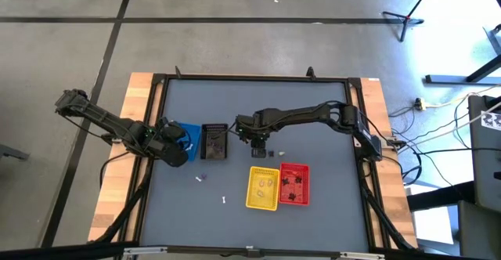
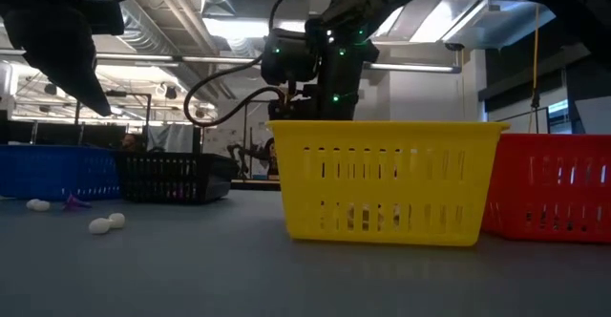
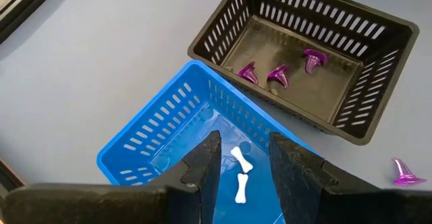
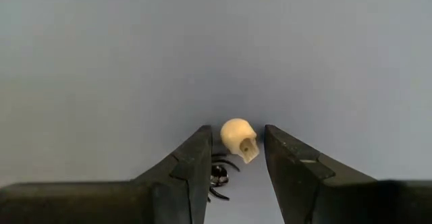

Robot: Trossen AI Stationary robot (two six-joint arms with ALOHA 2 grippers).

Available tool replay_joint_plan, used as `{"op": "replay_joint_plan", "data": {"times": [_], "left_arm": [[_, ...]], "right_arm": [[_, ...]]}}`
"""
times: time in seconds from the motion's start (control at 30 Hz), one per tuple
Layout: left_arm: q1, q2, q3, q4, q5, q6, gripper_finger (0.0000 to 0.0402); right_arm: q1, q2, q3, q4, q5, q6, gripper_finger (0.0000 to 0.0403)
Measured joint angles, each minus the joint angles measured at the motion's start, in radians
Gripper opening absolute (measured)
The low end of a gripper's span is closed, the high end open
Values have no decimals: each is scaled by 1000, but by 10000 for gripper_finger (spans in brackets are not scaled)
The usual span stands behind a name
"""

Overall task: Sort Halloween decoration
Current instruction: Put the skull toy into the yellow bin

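My right gripper (image 4: 237, 131) (image 1: 258, 140) is open and low over the grey table, right of the black basket (image 1: 214, 142). A tan skull trinket (image 4: 239, 140) lies on the table between its fingertips, with a gap on each side. A black spider trinket (image 4: 219, 175) lies just beside the skull. My left gripper (image 3: 244, 143) (image 1: 181, 144) is open and hovers over the blue basket (image 3: 158, 140), which holds two white bones (image 3: 241, 173). Three purple witch hats (image 3: 278, 74) lie in the black basket (image 3: 378, 82). One more purple hat (image 3: 406, 173) lies on the table.
The yellow basket (image 1: 264, 188) and the red basket (image 1: 294, 184) stand side by side toward the near edge, each with trinkets inside. Loose white pieces (image 1: 224, 201) and a small piece (image 1: 201, 178) lie on the mat left of them. A raised black frame (image 1: 156, 95) rims the table.
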Motion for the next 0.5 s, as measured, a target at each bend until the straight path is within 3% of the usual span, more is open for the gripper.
{"op": "replay_joint_plan", "data": {"times": [0.27, 0.5], "left_arm": [[0, 0, 0, 0, 0, 0, 116], [0, 0, 0, 0, 0, 0, 116]], "right_arm": [[0, 0, -2, 5, 0, 0, 133], [2, 0, -2, 5, 0, 0, 64]]}}
